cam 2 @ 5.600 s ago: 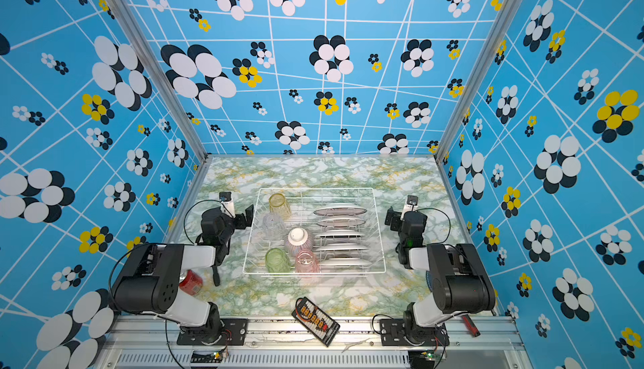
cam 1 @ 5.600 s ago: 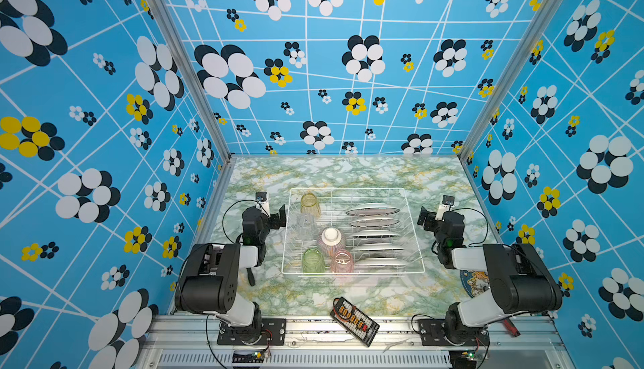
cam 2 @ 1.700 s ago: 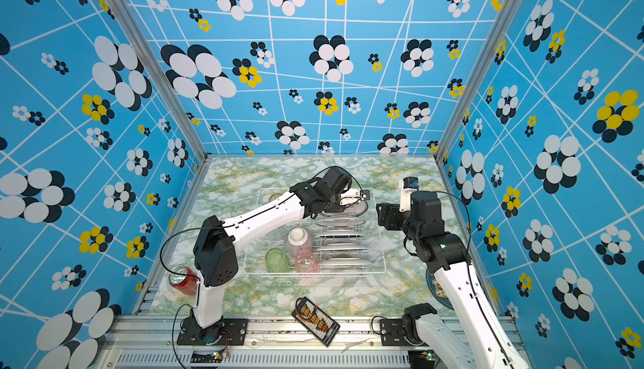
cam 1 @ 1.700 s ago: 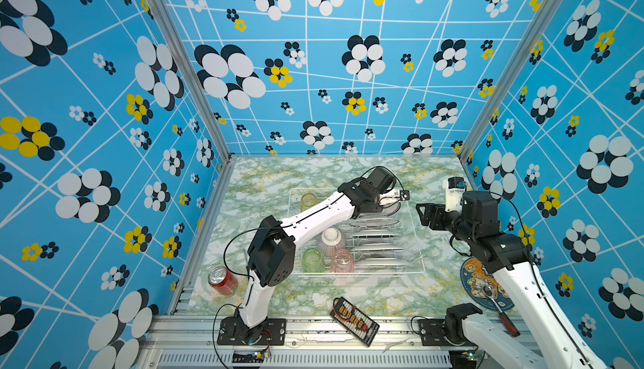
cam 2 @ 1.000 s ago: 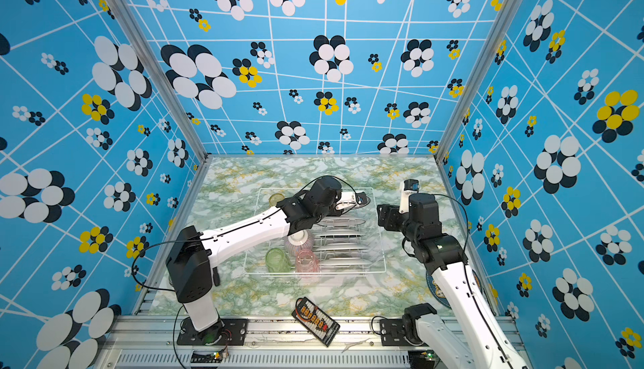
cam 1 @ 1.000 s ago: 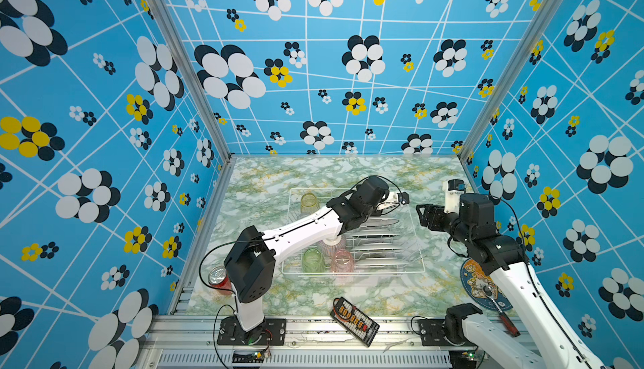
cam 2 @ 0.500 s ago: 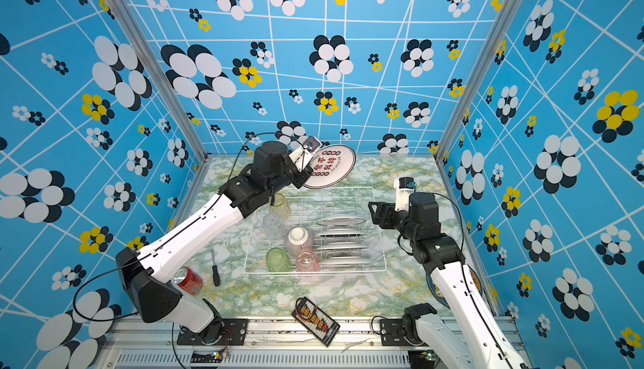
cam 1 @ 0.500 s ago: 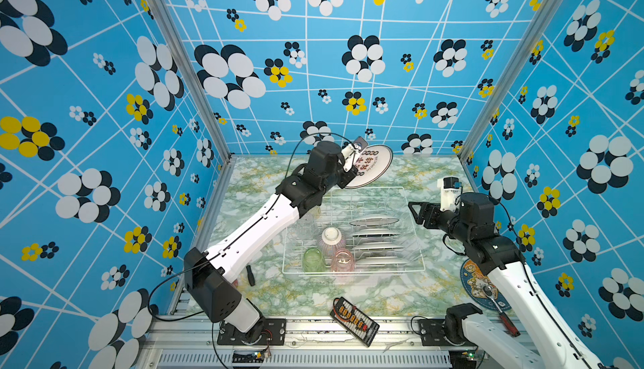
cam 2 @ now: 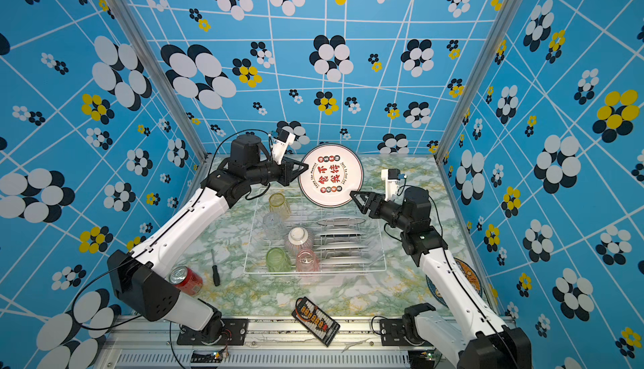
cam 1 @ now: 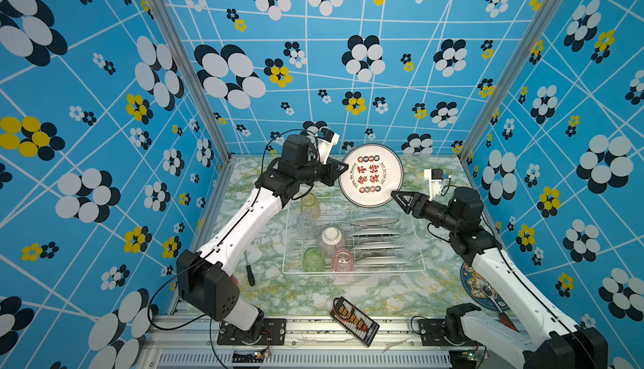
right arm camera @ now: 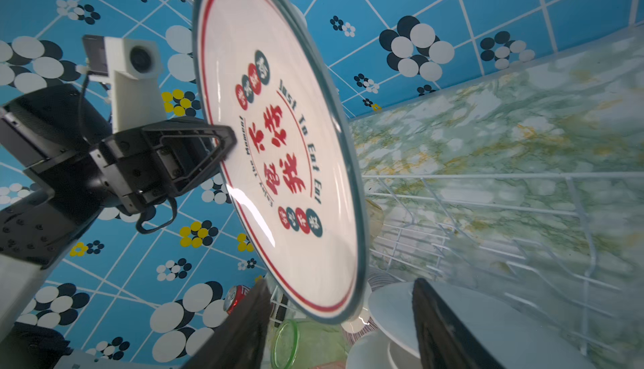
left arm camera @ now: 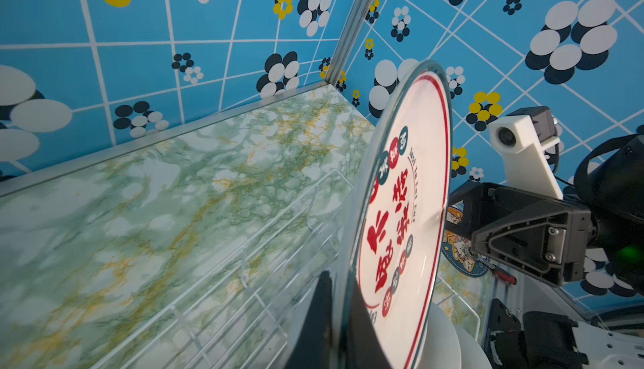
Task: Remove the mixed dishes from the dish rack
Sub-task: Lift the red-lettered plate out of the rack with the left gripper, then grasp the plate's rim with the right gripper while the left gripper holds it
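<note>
The left arm stretches over the dish rack (cam 1: 352, 272), left gripper (cam 1: 345, 168) clamped on the raised plate (cam 1: 371, 175) at 9 o'clock. The right gripper (cam 1: 393, 194) straddles its 4 o'clock rim, jaws apart.

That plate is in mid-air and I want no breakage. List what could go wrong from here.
1. The left claw pinches the plate only at its rim, above the rack; a slip would likely drop it onto the glasses and plates below.
2. The right claw stands open astride the plate's other edge; if the left lets go before it closes, the plate could fall.
</note>
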